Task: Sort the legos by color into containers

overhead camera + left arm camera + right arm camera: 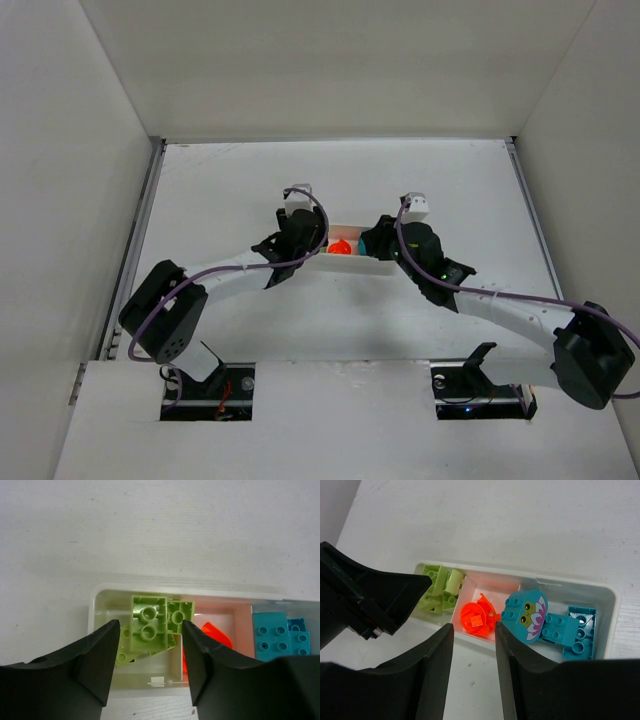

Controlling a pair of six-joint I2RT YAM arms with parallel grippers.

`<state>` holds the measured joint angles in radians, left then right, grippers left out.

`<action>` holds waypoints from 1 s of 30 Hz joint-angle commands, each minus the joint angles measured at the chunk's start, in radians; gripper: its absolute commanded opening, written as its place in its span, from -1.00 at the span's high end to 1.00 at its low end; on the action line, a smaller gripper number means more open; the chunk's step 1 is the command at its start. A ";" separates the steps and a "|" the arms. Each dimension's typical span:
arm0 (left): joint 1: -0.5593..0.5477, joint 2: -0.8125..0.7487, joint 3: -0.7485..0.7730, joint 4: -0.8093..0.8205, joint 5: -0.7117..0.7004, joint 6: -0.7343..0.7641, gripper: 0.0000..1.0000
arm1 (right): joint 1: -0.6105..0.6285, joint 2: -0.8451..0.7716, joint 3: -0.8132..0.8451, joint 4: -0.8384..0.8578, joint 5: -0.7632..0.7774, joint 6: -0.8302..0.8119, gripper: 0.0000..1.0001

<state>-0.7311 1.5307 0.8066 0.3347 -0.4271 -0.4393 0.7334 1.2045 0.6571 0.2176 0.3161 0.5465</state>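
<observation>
- Legos [340, 247] are contained in one white tray [362, 266], which is set on the white table [230, 180] between the two arms.
- The tray is divided by thin walls into three compartments in a row.
- Yellow-green legos [148, 625] are piled loosely in the compartment at the left end of the tray, as seen from the top view. One square brick lies on top of the others.
- An orange-red piece [477, 620] is located in the middle compartment.
- Cyan-blue bricks [570, 630] are located in the compartment at the right end.
- A rounded cyan piece [526, 614], printed with a small face and pink petals, is placed at the divider just beside the orange-red piece.
- The left gripper [150, 624] is positioned over the yellow-green compartment. Its jaws are spread, and a gap is visible on each side of the top brick. Nothing is gripped.
- The right gripper [474, 627] is positioned at the near wall of the tray, in line with the middle compartment in its wrist view. Its jaws are parted, and bare table is seen between them. Nothing is clamped.
- In the top view, both ends of the tray are covered by the gripper heads, and only the orange-red piece is clearly seen.
- In the right wrist view, the dark body of the left gripper is seen at the yellow-green end of the tray.
</observation>
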 commanded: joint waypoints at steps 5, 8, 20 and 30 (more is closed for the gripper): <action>-0.012 -0.064 0.031 -0.019 -0.068 0.051 -0.38 | -0.004 -0.028 -0.005 0.062 -0.003 0.009 0.11; -0.012 -0.141 0.005 -0.023 -0.078 0.053 -0.75 | -0.009 -0.040 -0.014 0.072 0.005 0.012 0.11; 0.060 -0.584 -0.240 -0.111 -0.179 -0.082 -1.00 | -0.065 -0.180 -0.105 0.100 0.185 0.050 0.62; 0.290 -0.713 -0.345 -0.482 -0.079 -0.337 -1.00 | -0.255 -0.235 -0.238 0.127 0.391 0.182 -0.32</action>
<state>-0.4793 0.8310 0.4637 -0.0036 -0.5381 -0.6785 0.5179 0.9783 0.4419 0.2821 0.6025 0.6788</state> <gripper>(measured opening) 0.997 0.616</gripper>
